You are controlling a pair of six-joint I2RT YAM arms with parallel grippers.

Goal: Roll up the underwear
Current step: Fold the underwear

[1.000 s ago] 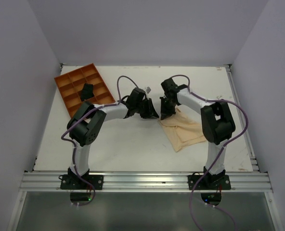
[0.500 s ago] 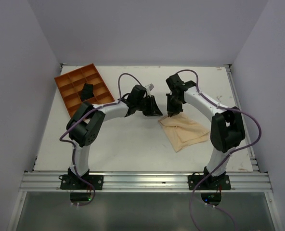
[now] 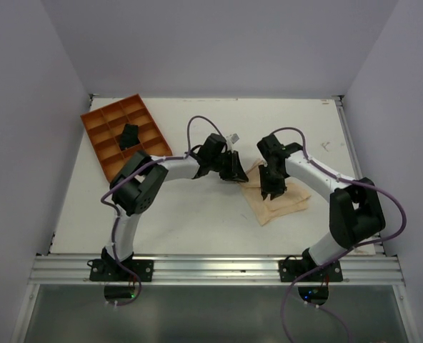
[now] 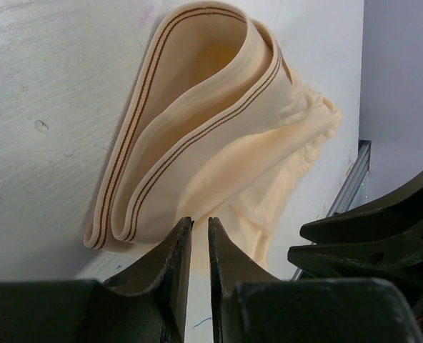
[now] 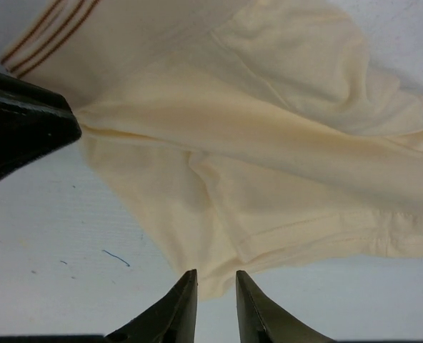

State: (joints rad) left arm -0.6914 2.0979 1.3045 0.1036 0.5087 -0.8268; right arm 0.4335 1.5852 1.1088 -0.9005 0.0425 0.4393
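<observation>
The underwear (image 3: 289,202) is a pale beige cloth lying crumpled right of the table's middle. Its brown-striped waistband (image 4: 197,93) is doubled over into a loop. My left gripper (image 3: 236,174) sits at the cloth's left edge. Its jaws (image 4: 195,221) are nearly together, and a fold of the underwear (image 5: 269,143) is drawn to a point at its fingertip (image 5: 47,125). My right gripper (image 3: 271,193) hovers over the cloth's near-left part. In the right wrist view it (image 5: 216,275) stands open, with a corner of the cloth lying loose just ahead of the tips.
An orange compartment tray (image 3: 104,143) stands at the back left with a small black bundle (image 3: 129,134) in one cell. A metal rail (image 3: 360,179) runs along the table's right edge. White walls close in the sides and back.
My right gripper has opened, let go of the cloth and moved nearer and rightward over it. My left gripper has moved right, up to the cloth's edge. The cloth is more bunched.
</observation>
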